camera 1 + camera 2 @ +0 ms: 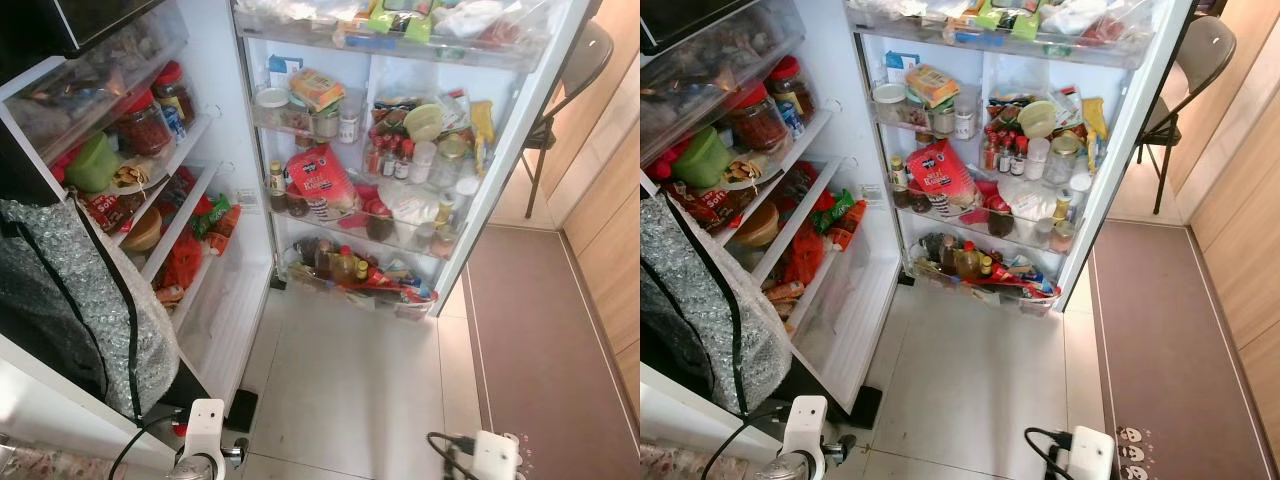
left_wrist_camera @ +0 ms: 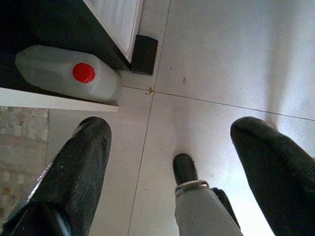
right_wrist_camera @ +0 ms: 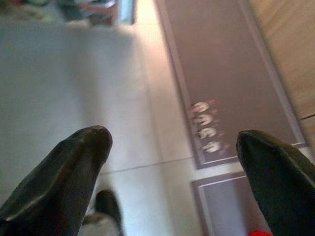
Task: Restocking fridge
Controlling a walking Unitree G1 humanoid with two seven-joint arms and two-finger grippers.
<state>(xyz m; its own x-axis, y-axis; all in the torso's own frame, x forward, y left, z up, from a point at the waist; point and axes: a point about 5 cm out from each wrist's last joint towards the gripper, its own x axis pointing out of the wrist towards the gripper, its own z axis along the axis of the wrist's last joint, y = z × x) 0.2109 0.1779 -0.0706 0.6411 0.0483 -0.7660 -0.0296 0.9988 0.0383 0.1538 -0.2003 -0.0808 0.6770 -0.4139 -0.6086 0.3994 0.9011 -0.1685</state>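
The fridge stands open before me. Its door carries several shelves packed with jars, bottles and packets, among them a red packet. At the left, the inner shelves hold red-lidded jars, a green bowl and snack bags. Both arms hang low over the floor, their white wrists at the lower edge of the eye views. My left gripper is open over pale tiles with nothing between its fingers. My right gripper is also open and empty, above the tiles and a mat's edge.
A translucent jug with a red cap lies on the floor by the fridge base. A silver padded cover hangs at the near left. A brown mat, a chair and wooden panelling are on the right.
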